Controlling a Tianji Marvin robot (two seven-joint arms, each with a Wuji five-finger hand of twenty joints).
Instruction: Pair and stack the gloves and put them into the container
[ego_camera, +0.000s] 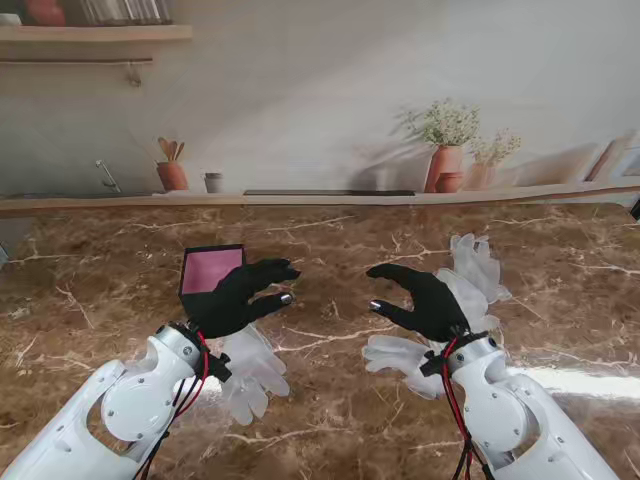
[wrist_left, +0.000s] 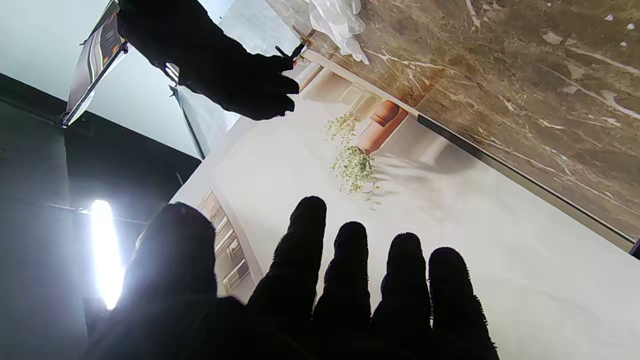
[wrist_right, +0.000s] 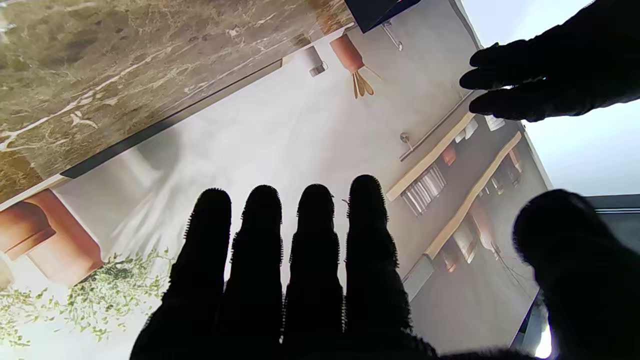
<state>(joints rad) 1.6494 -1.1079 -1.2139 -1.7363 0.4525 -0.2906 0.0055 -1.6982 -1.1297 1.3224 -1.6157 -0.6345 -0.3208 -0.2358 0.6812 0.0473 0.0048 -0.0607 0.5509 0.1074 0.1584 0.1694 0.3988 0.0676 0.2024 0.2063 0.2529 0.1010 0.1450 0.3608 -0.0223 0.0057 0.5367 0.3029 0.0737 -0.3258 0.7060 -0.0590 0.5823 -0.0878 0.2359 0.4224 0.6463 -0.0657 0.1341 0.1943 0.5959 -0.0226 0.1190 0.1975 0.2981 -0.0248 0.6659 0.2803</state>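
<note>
Translucent white gloves are lying in two loose piles on the marble tabletop (ego_camera: 330, 400): one pile (ego_camera: 250, 370) toward the near left part, the other (ego_camera: 470, 300) on the right side, running toward the far edge. The dark container (ego_camera: 210, 272) with its pink inside is sitting left of centre. The left hand (ego_camera: 240, 295) and the right hand (ego_camera: 420, 300) are hovering palm to palm over the middle, fingers spread, gripping nothing.

No legible text, label, brand, number or sign in any view; nothing readable on the container (ego_camera: 212, 270), gloves (ego_camera: 478, 268), robot arms or painted backdrop
</note>
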